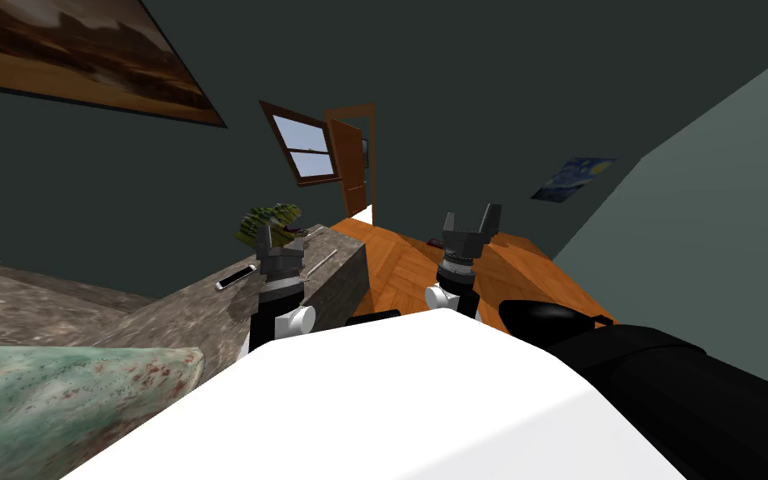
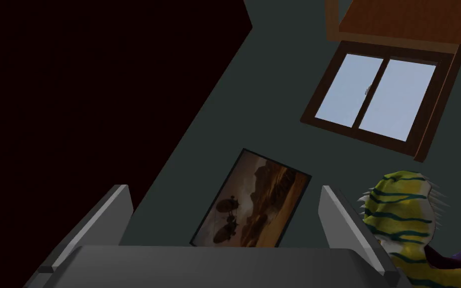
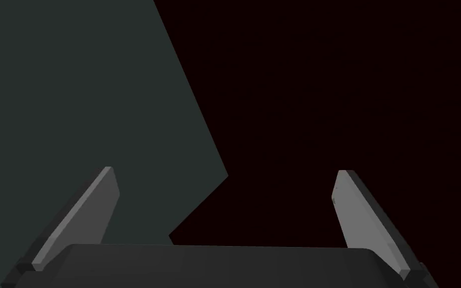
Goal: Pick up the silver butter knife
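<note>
Fingers spread, empty: left gripper [image 1: 281, 237] and right gripper [image 1: 471, 219].
A thin silver butter knife [image 1: 322, 264] lies on the mottled brown stone counter [image 1: 174, 317] near the left gripper.

Head camera: steeply down and forward, rolled, over the counter [image 1: 182, 317] at my left. Left wrist camera: aimed up at the wall [image 2: 274, 100], close beside the yellow-green striped object; shares that object and window [image 2: 374, 97] with my head view. Right wrist camera: faces a dark wall [image 3: 74, 100] and black area [image 3: 349, 100]
</note>
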